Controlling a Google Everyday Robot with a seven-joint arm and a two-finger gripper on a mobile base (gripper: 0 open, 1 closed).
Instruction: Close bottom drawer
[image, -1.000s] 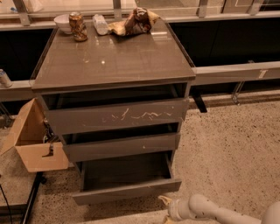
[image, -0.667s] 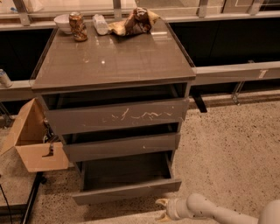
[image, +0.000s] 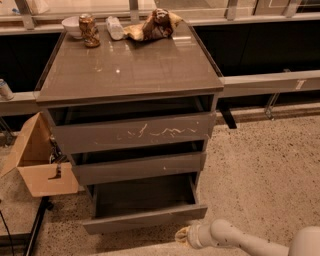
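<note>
Down near the speckled floor (image: 260, 165), the gripper (image: 182, 234) hovers just beside the right front corner of the bottom drawer (image: 145, 218); it's closed. That drawer stands pulled out, lowest in the cabinet (image: 130, 70). Left of it sits a cardboard box (image: 42, 180).

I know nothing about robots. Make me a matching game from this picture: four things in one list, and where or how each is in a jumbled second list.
1. bottom drawer
2. gripper
3. cardboard box
4. can

a. on the cabinet top, far left corner
b. low, in front of the lowest drawer's right end
c. pulled out, inside showing
d. beside the cabinet's left side

Pairs: 1-c, 2-b, 3-d, 4-a.
</note>
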